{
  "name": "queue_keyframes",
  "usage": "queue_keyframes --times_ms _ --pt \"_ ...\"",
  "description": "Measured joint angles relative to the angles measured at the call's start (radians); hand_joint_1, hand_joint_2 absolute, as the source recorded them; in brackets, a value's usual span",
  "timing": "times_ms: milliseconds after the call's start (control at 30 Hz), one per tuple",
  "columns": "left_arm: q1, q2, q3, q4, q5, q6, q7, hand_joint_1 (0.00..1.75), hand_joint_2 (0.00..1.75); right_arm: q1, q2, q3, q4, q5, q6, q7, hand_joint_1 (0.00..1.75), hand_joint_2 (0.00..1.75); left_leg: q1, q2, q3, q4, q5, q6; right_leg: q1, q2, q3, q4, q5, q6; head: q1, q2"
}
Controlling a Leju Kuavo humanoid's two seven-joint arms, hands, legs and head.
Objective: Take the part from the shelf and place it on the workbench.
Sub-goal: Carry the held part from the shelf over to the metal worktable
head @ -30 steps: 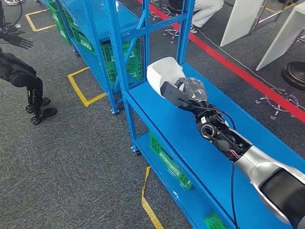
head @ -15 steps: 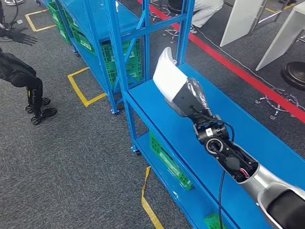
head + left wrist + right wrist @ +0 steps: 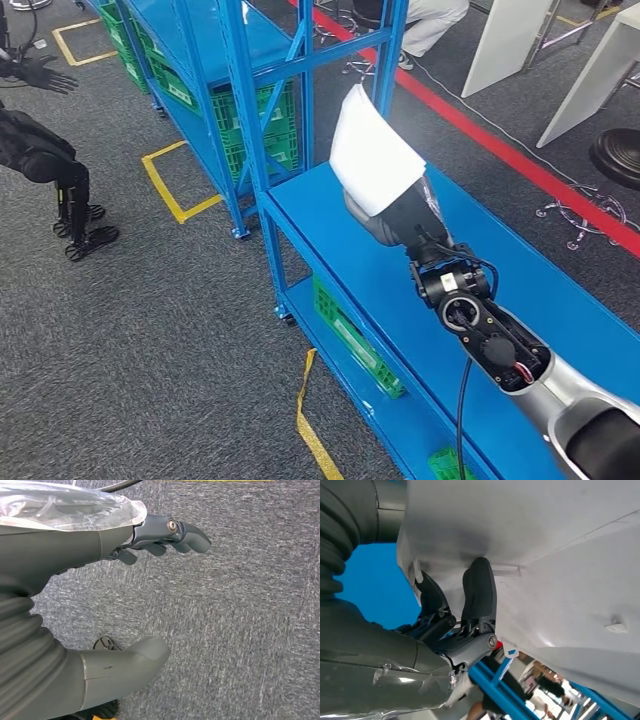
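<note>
Gripping one white part [image 3: 375,155] from beneath, right hand [image 3: 400,215] lifted above blue shelf [image 3: 423,320], dark fingers [image 3: 478,592] pressed against its underside, two blue posts [image 3: 306,70] just beyond fingertips, green crates [image 3: 256,125] behind, left hand [image 3: 113,600] holding nothing, fingers apart, over grey carpet [image 3: 245,630].

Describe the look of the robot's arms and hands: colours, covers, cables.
The right arm is silver with a black band, ending in an exposed black wrist with round fittings and a loose black cable. The right hand is dark grey under clear plastic wrap. The left hand has a grey ribbed cover, thick grey thumb, darker fingers and plastic wrap.
</note>
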Motion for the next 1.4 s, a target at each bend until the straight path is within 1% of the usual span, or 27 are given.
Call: queue_keyframes --times_ms 267,400,600,867,933,1100,1400 --pt "0.000 0.000 0.001 0.000 0.008 -0.002 -0.004 0.00 1.75 0.006 0.020 0.001 -0.077 -0.085 0.044 -0.038 1.75 1.75 0.000 0.000 0.000 0.000 0.000 0.000 0.000 0.000 0.000 0.000 0.000 0.000 0.000 0.000" --pt "0.000 -0.001 0.006 0.000 0.011 -0.002 -0.012 0.00 1.75 0.006 0.029 0.002 -0.094 -0.125 0.056 -0.064 1.75 1.75 0.000 0.000 0.000 0.000 0.000 0.000 0.000 0.000 0.000 0.000 0.000 0.000 0.000 0.000" --pt "0.001 -0.003 0.017 0.000 0.013 -0.018 -0.023 0.00 1.75 0.006 0.039 0.002 -0.100 -0.148 0.062 -0.083 1.75 1.75 0.000 0.000 0.000 0.000 0.000 0.000 0.000 0.000 0.000 0.000 0.000 0.000 0.000 0.000" --pt "0.001 -0.005 0.019 0.000 0.002 0.047 -0.037 0.00 1.75 0.008 0.049 0.002 -0.104 -0.191 0.073 -0.101 1.75 1.75 0.000 0.000 0.000 0.000 0.000 0.000 0.000 0.000 0.000 0.000 0.000 0.000 0.000 0.000" --pt "0.001 -0.007 0.020 0.000 0.001 0.049 -0.037 0.00 1.75 0.011 0.054 0.003 -0.107 -0.237 0.083 -0.121 1.75 1.75 0.000 0.000 0.000 0.000 0.000 0.000 0.000 0.000 0.000 0.000 0.000 0.000 0.000 0.000" --pt "0.001 -0.010 0.020 0.000 -0.008 0.049 -0.030 0.00 1.75 0.029 0.071 0.000 -0.123 -0.402 0.109 -0.199 1.75 1.75 0.000 0.000 0.000 0.000 0.000 0.000 0.000 0.000 0.000 0.000 0.000 0.000 0.000 0.000" --pt "-0.005 -0.016 0.020 0.000 -0.032 0.047 -0.014 0.00 1.75 0.043 0.101 -0.008 -0.130 -0.590 0.140 -0.263 1.75 1.75 0.000 0.000 0.000 0.000 0.000 0.000 0.000 0.000 0.000 0.000 0.000 0.000 0.000 0.000"
